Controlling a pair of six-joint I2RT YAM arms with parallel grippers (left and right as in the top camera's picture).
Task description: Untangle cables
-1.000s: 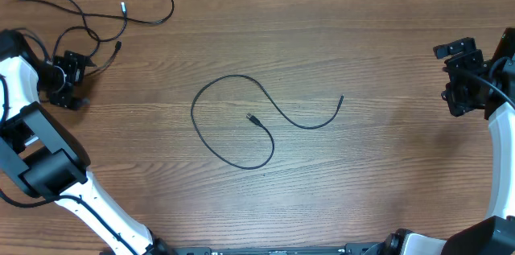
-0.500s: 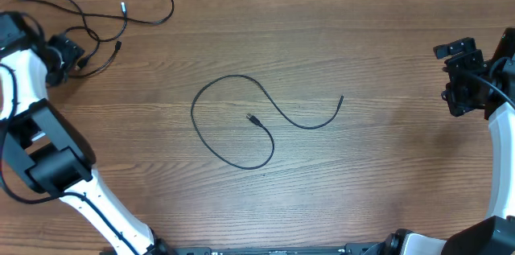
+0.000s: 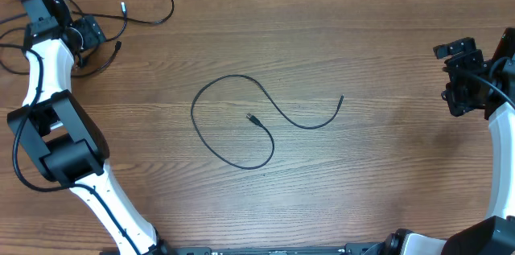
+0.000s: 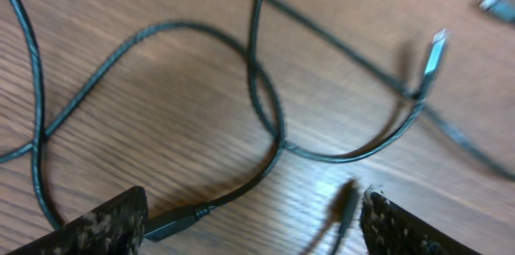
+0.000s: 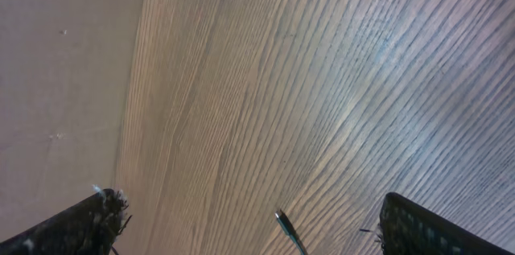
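Left gripper (image 4: 253, 235): jaws spread, nothing pinched; hangs low over the tangle.
Plug (image 4: 173, 224): lies between its fingers.
Tangled cables (image 3: 129, 15): likely 2, crossing at the table's (image 3: 386, 191) far-left corner.
Advice: pinch beside the plug and draw it slowly through the loop.
Loose cable (image 3: 253, 117): alone mid-table.
Right gripper (image 3: 459, 78): spread, empty, well apart.

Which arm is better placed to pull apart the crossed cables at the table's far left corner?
Left: the left gripper hovers open over those cables; the right gripper sits open at the opposite edge.
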